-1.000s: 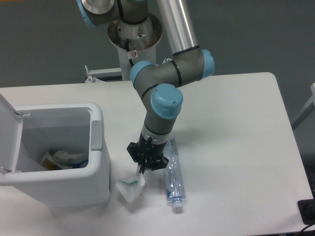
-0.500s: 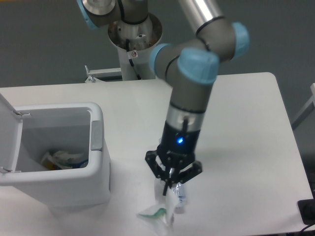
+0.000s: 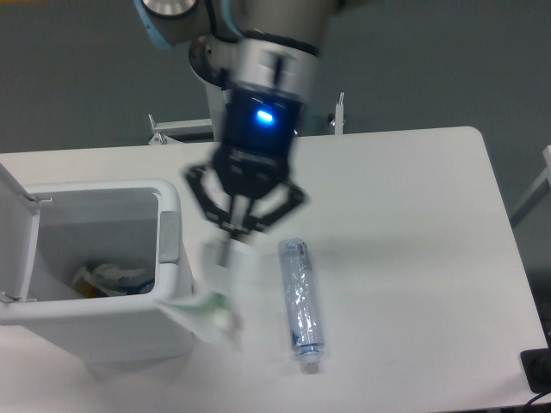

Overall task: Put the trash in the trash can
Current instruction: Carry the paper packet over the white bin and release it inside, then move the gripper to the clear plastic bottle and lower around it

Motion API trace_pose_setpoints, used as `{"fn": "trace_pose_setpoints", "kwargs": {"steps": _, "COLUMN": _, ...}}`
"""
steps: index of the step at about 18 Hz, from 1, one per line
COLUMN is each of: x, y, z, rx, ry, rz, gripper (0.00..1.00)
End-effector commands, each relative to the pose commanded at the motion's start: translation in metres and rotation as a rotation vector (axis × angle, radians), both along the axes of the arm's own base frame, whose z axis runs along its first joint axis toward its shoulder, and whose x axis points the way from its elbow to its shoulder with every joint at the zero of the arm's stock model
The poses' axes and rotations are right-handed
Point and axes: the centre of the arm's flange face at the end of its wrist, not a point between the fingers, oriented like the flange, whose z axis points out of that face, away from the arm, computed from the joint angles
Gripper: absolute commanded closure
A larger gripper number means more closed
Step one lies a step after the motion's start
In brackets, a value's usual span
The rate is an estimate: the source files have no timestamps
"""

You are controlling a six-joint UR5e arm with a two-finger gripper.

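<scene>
The paper packet (image 3: 211, 297), 1 of 2 trash items, hangs blurred from our gripper (image 3: 234, 243), jaws clenched on its top edge, just beside the trash can (image 3: 168, 258) wall. We judge this the carry step; next we need to clear the rim, then release. The bottle (image 3: 300, 294) waits on the table (image 3: 413, 215). Motion blur hides the fingertips.
</scene>
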Motion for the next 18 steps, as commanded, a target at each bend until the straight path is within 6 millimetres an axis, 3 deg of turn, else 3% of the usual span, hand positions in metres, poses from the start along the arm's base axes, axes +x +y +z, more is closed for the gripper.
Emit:
{"fn": "trace_pose_setpoints", "kwargs": {"steps": 2, "x": 0.020, "y": -0.006, "z": -0.022, "rx": -0.032, "ry": -0.025, "rz": -0.025, "gripper": 1.00}}
{"fn": "trace_pose_setpoints", "kwargs": {"steps": 3, "x": 0.028, "y": -0.005, "z": -0.026, "rx": -0.040, "ry": -0.033, "rz": -0.038, "gripper": 0.94}}
{"fn": "trace_pose_setpoints", "kwargs": {"steps": 5, "x": 0.040, "y": -0.003, "z": -0.037, "rx": -0.057, "ry": -0.044, "rz": -0.057, "gripper": 0.59}}
{"fn": "trace_pose_setpoints", "kwargs": {"steps": 6, "x": 0.039, "y": -0.002, "z": -0.035, "rx": -0.053, "ry": -0.039, "rz": -0.057, "gripper": 0.08}}
{"fn": "trace_pose_setpoints", "kwargs": {"steps": 7, "x": 0.038, "y": -0.001, "z": -0.026, "rx": -0.042, "ry": -0.043, "rz": -0.044, "gripper": 0.00}}
{"fn": "trace_pose_setpoints", "kwargs": {"steps": 11, "x": 0.027, "y": -0.002, "z": -0.005, "rx": -0.008, "ry": -0.050, "rz": -0.008, "gripper": 0.00}}
{"fn": "trace_pose_setpoints", "kwargs": {"steps": 12, "x": 0.014, "y": -0.006, "z": 0.001, "rx": -0.002, "ry": -0.045, "rz": 0.019, "gripper": 0.00}}
{"fn": "trace_pose_setpoints", "kwargs": {"steps": 15, "x": -0.050, "y": -0.024, "z": 0.016, "rx": 0.023, "ry": -0.088, "rz": 0.176, "gripper": 0.00}}
{"fn": "trace_pose_setpoints", "kwargs": {"steps": 18, "x": -0.109, "y": -0.034, "z": 0.003, "rx": 0.010, "ry": -0.105, "rz": 0.265, "gripper": 0.00}}
